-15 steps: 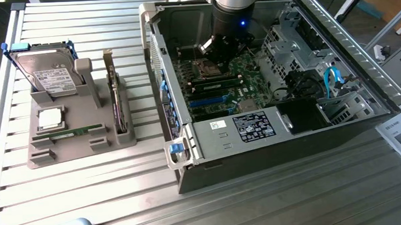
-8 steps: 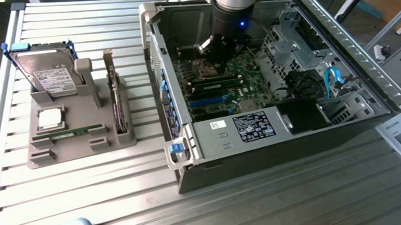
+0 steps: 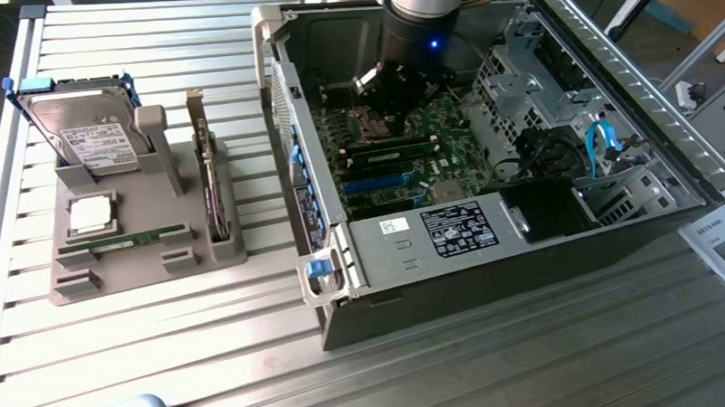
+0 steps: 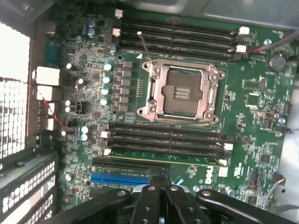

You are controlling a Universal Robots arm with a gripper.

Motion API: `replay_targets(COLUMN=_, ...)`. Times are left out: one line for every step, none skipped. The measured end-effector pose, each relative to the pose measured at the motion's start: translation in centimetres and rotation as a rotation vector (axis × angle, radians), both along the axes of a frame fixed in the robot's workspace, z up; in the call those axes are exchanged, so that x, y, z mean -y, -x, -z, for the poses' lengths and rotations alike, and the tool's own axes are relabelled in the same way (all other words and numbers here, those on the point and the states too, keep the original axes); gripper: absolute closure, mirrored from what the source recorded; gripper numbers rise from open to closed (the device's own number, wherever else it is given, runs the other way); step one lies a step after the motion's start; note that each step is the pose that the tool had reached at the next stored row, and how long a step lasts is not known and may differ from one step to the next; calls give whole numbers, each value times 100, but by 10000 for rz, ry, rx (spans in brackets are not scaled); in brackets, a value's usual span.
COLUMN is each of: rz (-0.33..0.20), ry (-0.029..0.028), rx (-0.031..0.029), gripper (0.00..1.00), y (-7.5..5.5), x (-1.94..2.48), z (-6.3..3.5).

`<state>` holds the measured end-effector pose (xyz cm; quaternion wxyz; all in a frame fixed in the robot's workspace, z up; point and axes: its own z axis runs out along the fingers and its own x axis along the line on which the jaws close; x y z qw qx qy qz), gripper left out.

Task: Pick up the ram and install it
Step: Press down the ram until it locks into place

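Gripper (image 4: pixel 161 189) pressed together, empty, above the motherboard (image 4: pixel 252 100) – a ram stick (image 4: pixel 187 159) already seated low in frame.
Risk: descending further, the shut fingers could strike the slots (image 4: pixel 163 140) or open socket (image 4: pixel 182 93) – bending pins.

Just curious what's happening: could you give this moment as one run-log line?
tool: shut, nothing held | position: above motherboard inside computer case | ram: lying on grey holder outside case
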<state>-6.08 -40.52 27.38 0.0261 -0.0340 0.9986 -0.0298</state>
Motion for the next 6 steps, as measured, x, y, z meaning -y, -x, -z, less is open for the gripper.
replay_targets(rz=29, ry=-1, rx=-1, gripper=89, y=0, x=0, z=0)
replay_targets(rz=30, ry=-1, rx=0, gripper=89, y=-1, x=0, z=0)
replay_targets(rz=30, ry=-1, rx=0, gripper=89, y=-1, x=0, z=0)
replay_targets(rz=31, ry=-1, rx=0, gripper=89, y=-1, x=-1, z=0)
replay_targets(rz=30, ry=-1, rx=0, gripper=89, y=-1, x=0, z=0)
replay_targets(rz=30, ry=-1, rx=0, gripper=89, y=-1, x=0, z=0)
